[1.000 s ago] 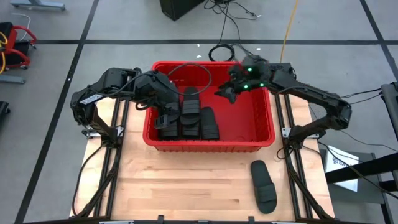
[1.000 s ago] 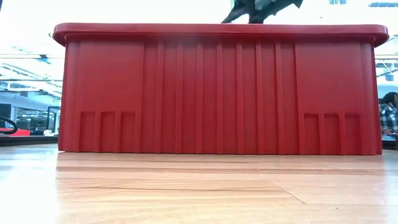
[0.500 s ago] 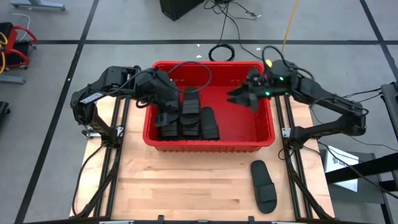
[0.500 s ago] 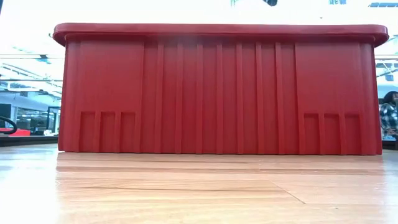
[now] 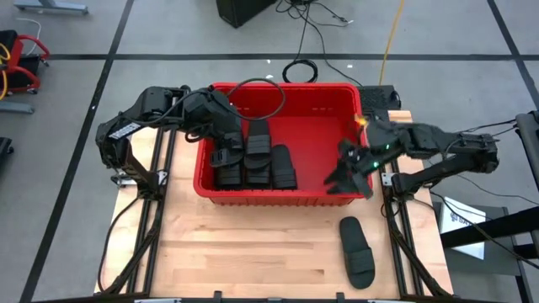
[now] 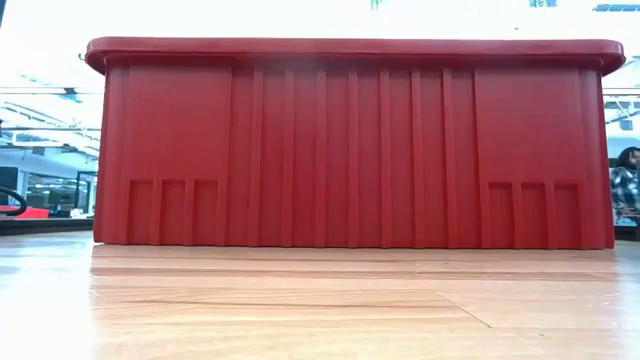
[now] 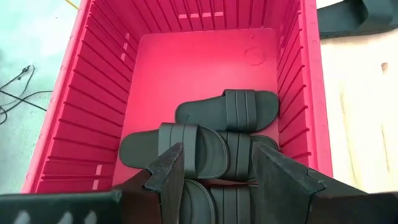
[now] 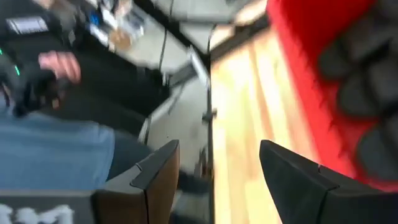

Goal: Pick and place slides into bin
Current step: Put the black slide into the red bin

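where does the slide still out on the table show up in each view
high view: slide lies on the wood in front of the bin, toward its right end.
low view: not in it.
left wrist view: dark sole at the corner past the bin.
right wrist view: not in it.
Shared landmark: the bin.

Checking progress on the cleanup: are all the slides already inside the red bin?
No: one slide lies on the wooden table in front of the bin, outside it.

Bright, even light; right-wrist motion blur
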You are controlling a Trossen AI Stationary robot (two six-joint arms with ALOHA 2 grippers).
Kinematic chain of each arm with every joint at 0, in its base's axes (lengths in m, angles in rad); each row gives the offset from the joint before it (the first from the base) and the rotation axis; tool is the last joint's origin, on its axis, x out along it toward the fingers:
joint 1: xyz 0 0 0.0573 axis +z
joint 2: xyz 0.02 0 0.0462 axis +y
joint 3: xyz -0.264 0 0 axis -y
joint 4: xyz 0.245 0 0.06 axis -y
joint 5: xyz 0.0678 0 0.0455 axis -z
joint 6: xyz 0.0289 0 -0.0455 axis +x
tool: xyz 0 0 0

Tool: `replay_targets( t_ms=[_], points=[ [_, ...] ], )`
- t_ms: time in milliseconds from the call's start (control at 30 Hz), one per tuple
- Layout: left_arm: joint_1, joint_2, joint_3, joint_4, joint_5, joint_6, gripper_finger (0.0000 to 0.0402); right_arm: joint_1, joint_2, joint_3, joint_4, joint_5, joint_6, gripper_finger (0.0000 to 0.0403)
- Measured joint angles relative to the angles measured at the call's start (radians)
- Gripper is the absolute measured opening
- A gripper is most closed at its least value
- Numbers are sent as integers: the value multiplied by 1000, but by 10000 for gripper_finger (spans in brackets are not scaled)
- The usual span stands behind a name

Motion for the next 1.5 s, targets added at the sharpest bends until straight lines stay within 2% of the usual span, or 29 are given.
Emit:
replay_targets(
  t_ms=[100,400,633,733,800,967,1100,1233,1500],
  points=[
    [0,0,0,0,0,0,184,69,14,0,-49,5,33,212],
    [0,0,0,0,1,-20,184,260,55,-7,-278,159,55,212],
    [0,0,0,0,2,-21,184,403,53,-196,-316,173,150,212],
    [0,0,0,0,2,-18,184,468,53,-308,-249,147,213,212],
    [0,0,0,-1,2,-18,184,513,46,-387,-124,103,263,212],
    [0,0,0,3,2,-11,184,596,52,-581,166,102,426,212],
    [0,0,0,6,2,-6,184,647,60,-710,293,99,558,212],
    [0,0,0,11,2,-6,184,674,53,-776,392,105,619,212],
    [0,0,0,15,2,-7,184,694,54,-817,407,102,619,212]
  ],
)
